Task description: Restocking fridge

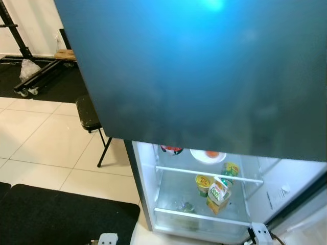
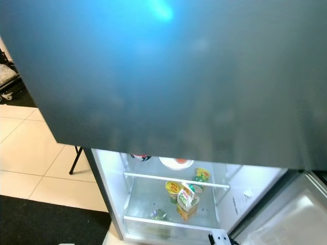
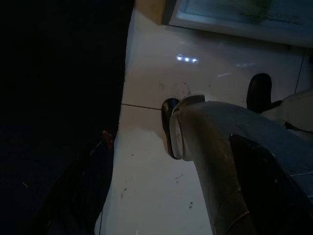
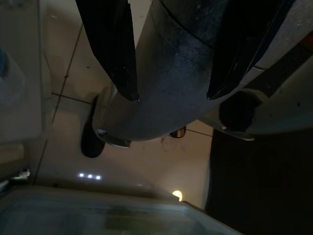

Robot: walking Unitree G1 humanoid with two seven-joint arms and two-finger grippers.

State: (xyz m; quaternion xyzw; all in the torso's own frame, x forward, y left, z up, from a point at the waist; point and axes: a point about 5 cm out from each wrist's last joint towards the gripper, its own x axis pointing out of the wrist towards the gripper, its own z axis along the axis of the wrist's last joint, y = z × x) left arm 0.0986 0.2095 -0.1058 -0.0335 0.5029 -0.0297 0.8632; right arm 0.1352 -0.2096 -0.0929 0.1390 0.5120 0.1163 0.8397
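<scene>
Left eye view: open fridge (image 1: 148,194) (juice carton (image 1: 218,196) inside).

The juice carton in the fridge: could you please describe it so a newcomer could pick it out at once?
Look into the lit, open fridge beneath the large dark door. On its lower shelf, right of centre, stands the juice carton, tilted. Unlike the round yellow cups just beside and behind it, it is boxy with a folded gable top and green-and-orange print.
</scene>
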